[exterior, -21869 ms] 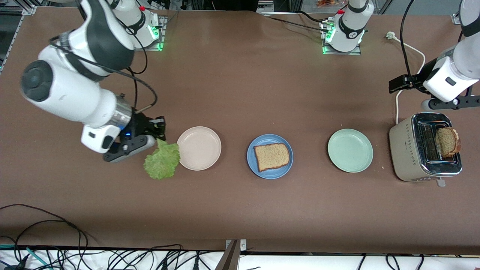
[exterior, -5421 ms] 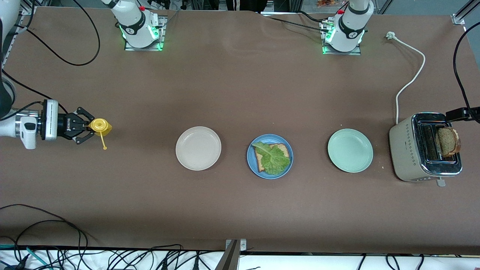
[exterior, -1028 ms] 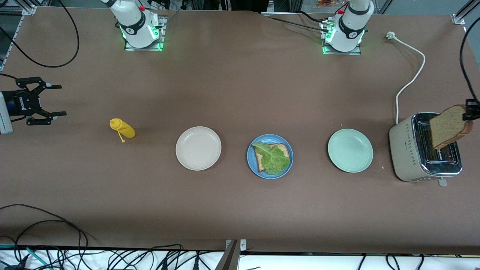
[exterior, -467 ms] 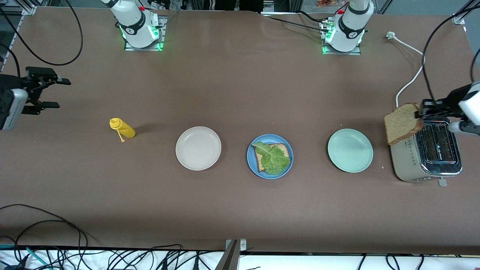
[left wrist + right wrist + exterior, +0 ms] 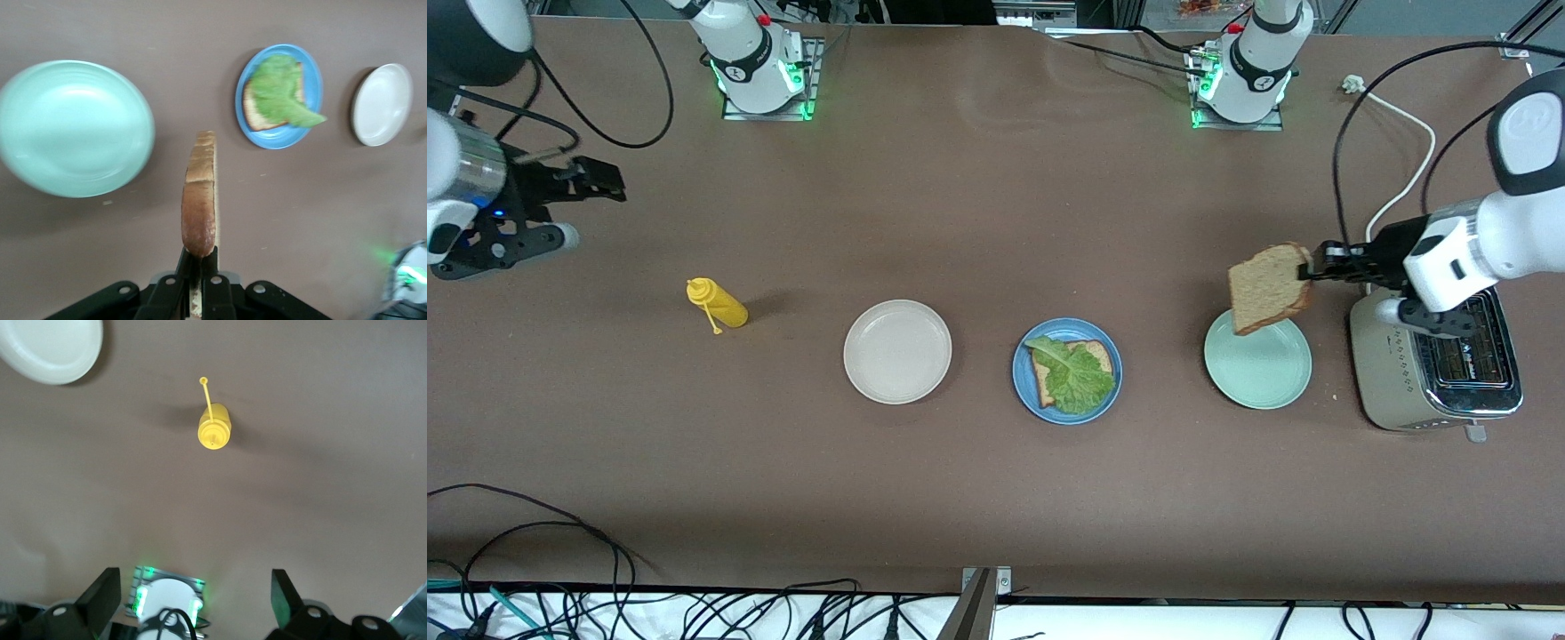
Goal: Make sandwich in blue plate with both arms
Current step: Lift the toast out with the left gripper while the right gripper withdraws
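Observation:
The blue plate [image 5: 1024, 391] [image 5: 283, 139] lies mid-table and carries a brown bread slice [image 5: 1103, 354] with a crinkled green lettuce leaf [image 5: 1079, 378] [image 5: 280, 90] on top of it. A second bread slice [image 5: 1267, 289] [image 5: 199, 193] hangs on edge in the air, and my left gripper [image 5: 1309, 271] [image 5: 199, 257] is shut on its crust. The slice is over the mint-green plate [image 5: 1258, 378]. My right gripper [image 5: 596, 182] [image 5: 193, 580] is open and holds nothing, up over the bare table at the right arm's end.
The mint-green plate [image 5: 73, 127] lies between the blue plate and a silver toaster [image 5: 1436, 391] with a white cable [image 5: 1400, 191]. A cream-white plate [image 5: 897, 351] [image 5: 381, 103] [image 5: 47, 347] and a standing yellow squeeze bottle [image 5: 718, 304] [image 5: 214, 430] are toward the right arm's end.
My left gripper has carried the bread slice from above the toaster to over the mint-green plate. My right gripper has turned and shifted a little toward the right arm's base, still open.

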`<state>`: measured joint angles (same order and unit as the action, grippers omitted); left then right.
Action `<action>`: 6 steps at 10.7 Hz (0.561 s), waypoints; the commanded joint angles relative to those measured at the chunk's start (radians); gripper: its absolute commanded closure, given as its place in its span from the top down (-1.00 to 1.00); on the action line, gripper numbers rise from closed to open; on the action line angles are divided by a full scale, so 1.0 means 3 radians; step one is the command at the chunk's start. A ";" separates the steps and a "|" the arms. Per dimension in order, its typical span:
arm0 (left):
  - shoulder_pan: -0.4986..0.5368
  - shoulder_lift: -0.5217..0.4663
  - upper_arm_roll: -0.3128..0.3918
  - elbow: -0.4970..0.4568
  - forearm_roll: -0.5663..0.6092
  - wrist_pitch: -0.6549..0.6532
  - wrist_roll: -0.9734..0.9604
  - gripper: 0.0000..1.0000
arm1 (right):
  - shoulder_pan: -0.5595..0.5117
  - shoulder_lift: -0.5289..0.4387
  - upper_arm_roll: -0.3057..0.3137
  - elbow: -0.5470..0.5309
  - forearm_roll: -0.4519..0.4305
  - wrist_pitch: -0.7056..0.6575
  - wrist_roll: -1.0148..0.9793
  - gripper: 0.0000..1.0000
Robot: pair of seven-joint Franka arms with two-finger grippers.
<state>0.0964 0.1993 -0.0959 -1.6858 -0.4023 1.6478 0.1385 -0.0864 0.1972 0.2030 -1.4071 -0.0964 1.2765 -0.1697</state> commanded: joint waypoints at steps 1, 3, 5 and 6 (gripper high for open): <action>-0.0259 0.0255 0.0023 -0.0016 -0.0555 0.0340 -0.0088 -1.00 | -0.0044 -0.0104 -0.0174 -0.0472 0.0151 0.0330 0.0443 1.00; -0.0383 0.0434 0.0023 -0.0011 -0.0845 0.0530 -0.0078 -1.00 | -0.0039 -0.0563 -0.0191 -0.1196 0.0163 0.1003 0.0458 1.00; -0.0515 0.0633 0.0023 0.0005 -0.1259 0.0638 -0.0063 -1.00 | -0.0039 -0.0663 -0.0181 -0.1369 0.0188 0.1236 0.0586 1.00; -0.0566 0.0716 0.0023 0.0005 -0.1464 0.0760 -0.0058 -1.00 | -0.0024 -0.0622 -0.0176 -0.1293 0.0193 0.1237 0.0591 1.00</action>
<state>-0.0386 0.3572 -0.0966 -1.7003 -0.7152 1.8237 0.1225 -0.0949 0.0782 0.1445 -1.7302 -0.0619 1.5992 -0.0212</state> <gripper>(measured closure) 0.921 0.000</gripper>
